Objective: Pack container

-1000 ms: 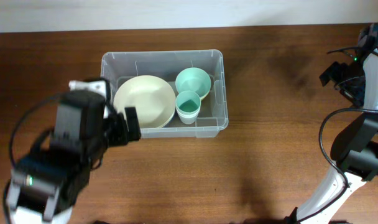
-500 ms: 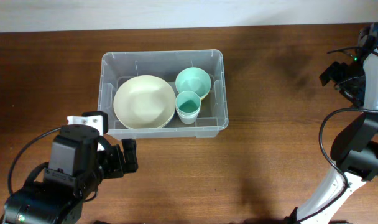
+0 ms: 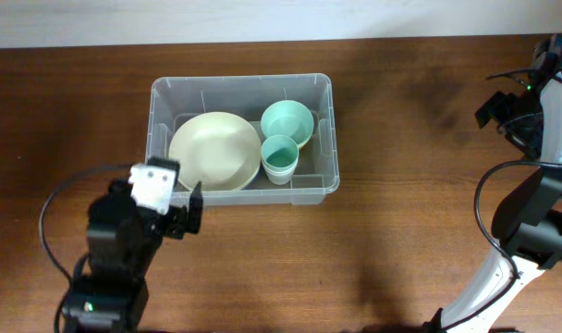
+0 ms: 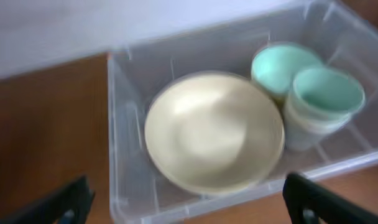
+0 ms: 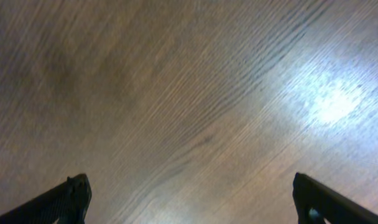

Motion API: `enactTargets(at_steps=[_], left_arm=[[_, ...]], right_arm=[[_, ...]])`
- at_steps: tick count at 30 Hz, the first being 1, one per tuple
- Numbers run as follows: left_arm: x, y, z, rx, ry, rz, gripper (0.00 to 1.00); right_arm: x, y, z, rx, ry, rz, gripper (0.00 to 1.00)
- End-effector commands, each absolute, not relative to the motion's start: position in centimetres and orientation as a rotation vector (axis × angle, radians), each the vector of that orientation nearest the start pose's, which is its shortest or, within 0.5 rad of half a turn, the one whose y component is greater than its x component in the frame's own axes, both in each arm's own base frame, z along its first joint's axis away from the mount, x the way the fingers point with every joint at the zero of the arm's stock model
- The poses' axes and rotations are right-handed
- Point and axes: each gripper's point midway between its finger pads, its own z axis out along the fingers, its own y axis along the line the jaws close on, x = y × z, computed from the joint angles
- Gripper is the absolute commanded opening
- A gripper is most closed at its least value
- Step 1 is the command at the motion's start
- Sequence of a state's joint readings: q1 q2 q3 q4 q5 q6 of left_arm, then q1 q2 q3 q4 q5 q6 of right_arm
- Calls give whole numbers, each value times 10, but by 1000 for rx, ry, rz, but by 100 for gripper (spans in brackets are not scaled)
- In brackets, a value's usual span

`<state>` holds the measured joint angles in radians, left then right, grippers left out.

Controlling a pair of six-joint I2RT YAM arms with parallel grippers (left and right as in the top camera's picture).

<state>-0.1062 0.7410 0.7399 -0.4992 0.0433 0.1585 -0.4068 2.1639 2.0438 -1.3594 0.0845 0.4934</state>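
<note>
Wooden table [image 3: 401,185] | container [image 3: 242,80]: cream bowl [image 3: 214,151], green bowl [image 3: 287,121], cup [image 3: 279,157] | left gripper [image 4: 186,183], right gripper [image 5: 189,183] spread wide, empty

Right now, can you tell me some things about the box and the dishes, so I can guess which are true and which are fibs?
The cream bowl lies inside the container. True.
The green cup stands outside the container. False: it stands inside, next to the green bowl.
The left tool grips the cream bowl. False: it is open and holds nothing.
The right tool is open over bare table. True.
</note>
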Motion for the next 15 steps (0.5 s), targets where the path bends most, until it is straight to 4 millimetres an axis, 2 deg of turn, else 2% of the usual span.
enactTargets(at_steps=[1, 8, 15], left_arm=[[266, -35, 223, 352, 1913, -26, 100], [239, -33, 217, 333, 1699, 10, 100], [233, -25, 209, 288, 1622, 64, 100]], right_arm=[[398, -187, 124, 1327, 2726, -123, 99], [398, -187, 124, 1327, 2726, -123, 99], [398, -187, 124, 1327, 2726, -123, 99]])
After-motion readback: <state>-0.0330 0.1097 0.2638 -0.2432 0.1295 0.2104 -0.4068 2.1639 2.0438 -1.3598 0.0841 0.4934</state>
